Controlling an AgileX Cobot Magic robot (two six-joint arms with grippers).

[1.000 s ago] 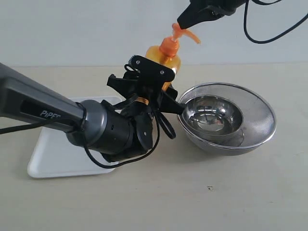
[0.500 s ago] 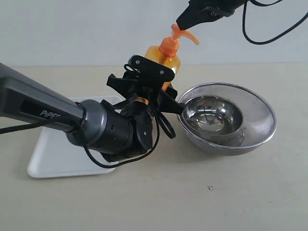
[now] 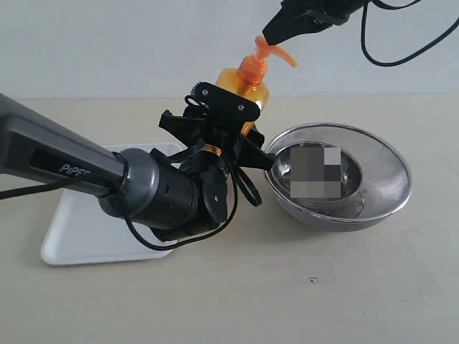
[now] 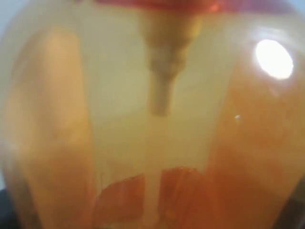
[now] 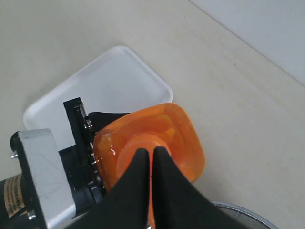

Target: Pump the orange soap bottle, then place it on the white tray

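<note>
The orange soap bottle [image 3: 244,87] stands upright above the table, and my left gripper [image 3: 240,125] is shut on its body from the side. Its translucent orange wall and inner tube fill the left wrist view [image 4: 152,119]. My right gripper [image 3: 271,34] is shut, and its closed tips rest on top of the orange pump head [image 3: 267,51]. From above, the right gripper [image 5: 151,151] covers the pump, with the bottle's shoulder [image 5: 186,138] showing around it. The white tray [image 3: 79,229] lies flat to the left, partly behind the left arm, and appears again past the bottle [image 5: 114,71].
A round steel mesh bowl [image 3: 387,179] sits just right of the bottle, with the pump nozzle pointing over it; its rim [image 5: 248,212] also shows in the right wrist view. The left arm's thick wrist and cables [image 3: 172,193] lie over the tray's right side.
</note>
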